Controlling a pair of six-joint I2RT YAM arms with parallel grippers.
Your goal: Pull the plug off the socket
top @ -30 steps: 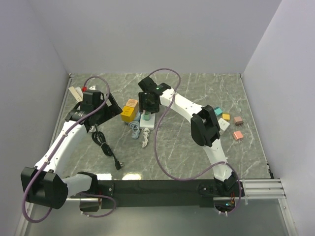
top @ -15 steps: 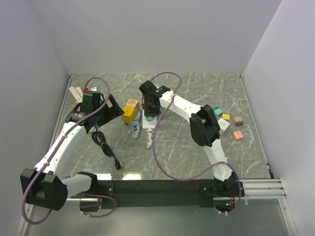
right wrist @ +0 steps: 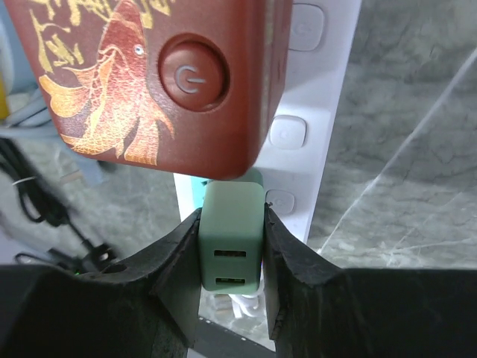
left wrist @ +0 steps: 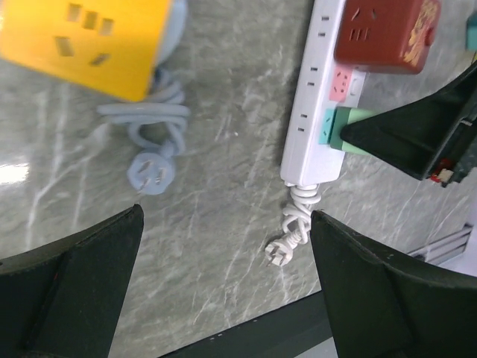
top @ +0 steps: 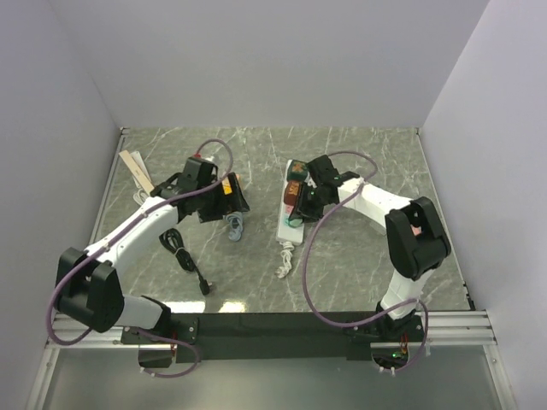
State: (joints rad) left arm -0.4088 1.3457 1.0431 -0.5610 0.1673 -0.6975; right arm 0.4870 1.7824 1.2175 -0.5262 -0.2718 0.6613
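A white power strip (top: 289, 224) lies in the middle of the table, and it also shows in the left wrist view (left wrist: 317, 112) and the right wrist view (right wrist: 317, 112). A mint-green USB plug (right wrist: 231, 235) sits in it, next to a big red adapter (right wrist: 149, 74). My right gripper (right wrist: 231, 242) is shut on the green plug, one finger on each side. In the top view it (top: 300, 207) is over the strip. My left gripper (left wrist: 223, 298) is open and empty above the bare table, left of the strip, near a yellow cube socket (left wrist: 89, 45).
A grey-blue coiled cord with plug (left wrist: 153, 142) hangs from the yellow cube. The strip's own white cord and plug (left wrist: 291, 231) lie at its near end. A black cable (top: 184, 256) lies at the left front. A wooden stick (top: 135, 171) lies at the far left.
The power strip has shifted to the right and turned, with the right gripper now closed on the green plug. My left arm has swung right, to beside the yellow cube.
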